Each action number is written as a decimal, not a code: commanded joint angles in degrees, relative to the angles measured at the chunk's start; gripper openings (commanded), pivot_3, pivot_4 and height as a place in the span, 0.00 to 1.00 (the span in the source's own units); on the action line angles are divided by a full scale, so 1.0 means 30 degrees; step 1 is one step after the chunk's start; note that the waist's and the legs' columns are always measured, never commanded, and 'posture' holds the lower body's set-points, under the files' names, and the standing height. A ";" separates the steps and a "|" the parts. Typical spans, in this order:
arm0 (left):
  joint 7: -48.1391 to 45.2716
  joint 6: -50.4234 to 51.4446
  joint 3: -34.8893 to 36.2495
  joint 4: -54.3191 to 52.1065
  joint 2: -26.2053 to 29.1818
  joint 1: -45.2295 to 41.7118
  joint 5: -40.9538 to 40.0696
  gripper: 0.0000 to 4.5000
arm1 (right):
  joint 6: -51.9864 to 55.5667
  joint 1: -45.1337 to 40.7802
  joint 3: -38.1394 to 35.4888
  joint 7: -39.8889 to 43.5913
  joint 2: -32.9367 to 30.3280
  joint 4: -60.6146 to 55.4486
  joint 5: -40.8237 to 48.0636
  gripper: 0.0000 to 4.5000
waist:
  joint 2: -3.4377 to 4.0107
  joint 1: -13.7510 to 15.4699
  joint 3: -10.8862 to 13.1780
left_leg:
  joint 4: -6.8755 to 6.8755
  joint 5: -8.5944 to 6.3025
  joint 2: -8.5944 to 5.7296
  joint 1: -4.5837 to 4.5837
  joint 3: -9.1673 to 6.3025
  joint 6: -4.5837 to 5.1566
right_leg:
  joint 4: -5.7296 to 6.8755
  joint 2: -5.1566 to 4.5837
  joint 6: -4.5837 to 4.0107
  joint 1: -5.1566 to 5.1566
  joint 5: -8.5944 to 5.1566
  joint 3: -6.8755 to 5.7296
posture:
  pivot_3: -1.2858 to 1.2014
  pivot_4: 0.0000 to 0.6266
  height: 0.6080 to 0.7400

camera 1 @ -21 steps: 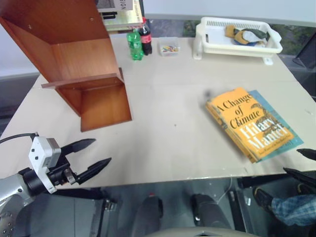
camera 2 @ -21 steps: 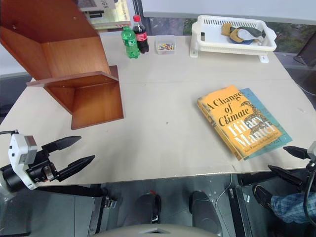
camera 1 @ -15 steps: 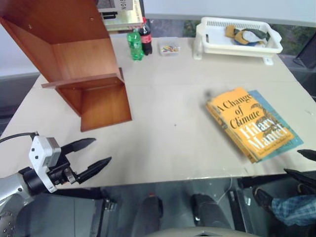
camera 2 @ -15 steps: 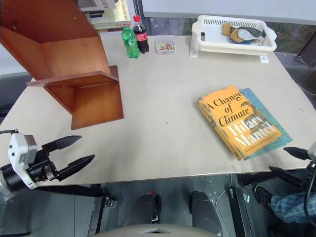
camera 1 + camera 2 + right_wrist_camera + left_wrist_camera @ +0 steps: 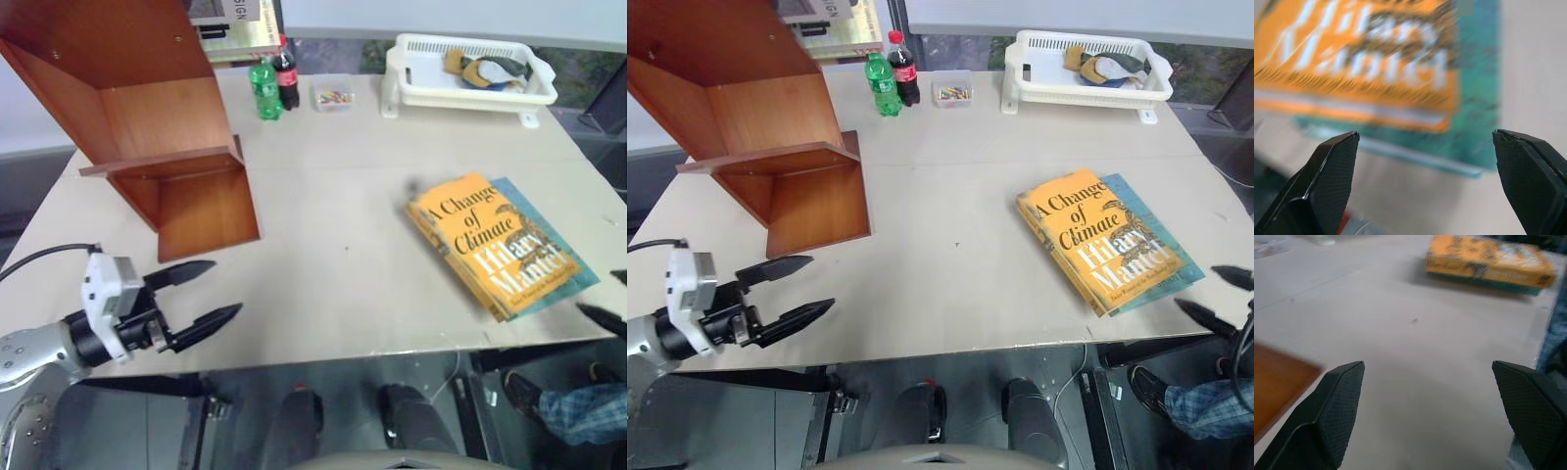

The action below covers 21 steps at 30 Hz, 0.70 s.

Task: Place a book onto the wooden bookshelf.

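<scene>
Head views, book: the orange-yellow book (image 5: 495, 245) lay flat on the right side of the table (image 5: 343, 186), stacked on a teal-blue book (image 5: 549, 240), its long axis running diagonally from far-left to near-right.
Head views, shelf: the wooden bookshelf (image 5: 147, 127) stood at the far left of the table, well apart from the book.
Head views, left gripper: the left gripper (image 5: 201, 299) hovered at the near left edge, fingers spread wide, holding nothing, just in front of the shelf.
Head views, right gripper: the right gripper (image 5: 1215, 299) sat at the near right edge, its fingers apart and empty, just beside the book's near corner.
Left wrist view: both fingers (image 5: 1337, 406) stood wide over bare table, with the book far across it.
Right wrist view: the fingers (image 5: 1332, 176) framed the book's near end from close by, not touching.
Judgement: the right arm looked much the nearer; the book lay ahead of it and slightly inward.
</scene>
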 commanded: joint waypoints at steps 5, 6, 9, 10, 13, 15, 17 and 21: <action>0.2386 0.1409 -0.3113 -0.2488 -0.0905 -0.2662 -0.1741 1.00 | 0.0128 -0.7506 0.4296 -0.4805 -0.1327 0.5367 -0.3842 0.68 | 0.0044 -0.0082 0.0020 | 0.0012 0.0002 -0.0019 0.0043 -0.0002 0.0002 | 0.0020 0.0045 -0.0046 0.0038 0.0028 0.0001 | 0.52 0.24 1.00; 0.2624 0.1561 -0.3376 -0.2545 -0.0966 -0.2974 -0.1817 1.00 | -0.0151 -0.8660 0.5197 -0.5289 -0.1239 0.6192 -0.4541 0.60 | 0.0045 -0.0133 0.0019 | 0.0017 0.0003 -0.0020 0.0037 0.0015 0.0003 | 0.0025 0.0049 -0.0042 0.0028 0.0033 0.0017 | 0.52 0.24 1.00; 0.3001 0.1755 -0.4374 -0.2616 -0.1091 -0.3760 -0.1652 1.00 | -0.1269 -1.1893 0.8017 -0.6634 -0.0706 0.9254 -0.6826 0.26 | 0.0071 -0.0174 0.0031 | 0.0027 0.0004 -0.0018 0.0060 0.0037 0.0004 | 0.0059 0.0068 -0.0060 0.0025 0.0043 0.0050 | 0.52 0.24 1.00; 0.3022 0.1755 -0.4713 -0.2627 -0.1107 -0.3949 -0.1560 1.00 | -0.1570 -1.2737 0.8678 -0.6973 -0.0477 1.0234 -0.7342 0.17 | 0.0068 -0.0169 0.0032 | 0.0026 0.0004 -0.0018 0.0063 0.0035 0.0004 | 0.0064 0.0074 -0.0067 0.0025 0.0044 0.0050 | 0.52 0.24 1.00; 0.3231 0.1846 -0.5732 -0.2615 -0.1242 -0.4615 -0.1401 1.00 | -0.2621 -1.4836 1.0347 -0.7203 0.0328 1.3172 -0.8512 0.02 | 0.0065 -0.0126 0.0034 | 0.0026 0.0004 -0.0016 0.0046 0.0032 0.0004 | 0.0061 0.0084 -0.0077 0.0018 0.0049 0.0055 | 0.52 0.24 1.00; 0.3280 0.1828 -0.6241 -0.2584 -0.1258 -0.4888 -0.1220 1.00 | -0.2888 -1.5744 1.1002 -0.6633 0.0765 1.4391 -0.8701 0.02 | 0.0074 -0.0065 0.0039 | 0.0026 0.0004 -0.0023 0.0031 0.0021 0.0004 | 0.0057 0.0083 -0.0078 0.0020 0.0051 0.0055 | 0.52 0.24 1.00; 0.3323 0.1825 -0.6479 -0.2576 -0.1238 -0.4952 -0.1131 1.00 | -0.2812 -1.6122 1.1330 -0.5763 0.1033 1.4747 -0.8493 0.02 | 0.0094 -0.0052 0.0052 | 0.0026 0.0004 -0.0032 0.0015 0.0017 0.0004 | 0.0055 0.0076 -0.0071 0.0018 0.0055 0.0056 | 0.52 0.24 1.00; 0.3677 0.1912 -0.6674 -0.2715 -0.1225 -0.4633 -0.0923 1.00 | -0.1256 -1.5339 1.1256 -0.3894 0.1336 1.2782 -0.7292 0.02 | 0.0096 -0.0091 0.0053 | 0.0025 0.0002 -0.0032 0.0007 0.0012 0.0006 | 0.0045 0.0069 -0.0019 0.0020 0.0081 0.0054 | 0.52 0.24 1.00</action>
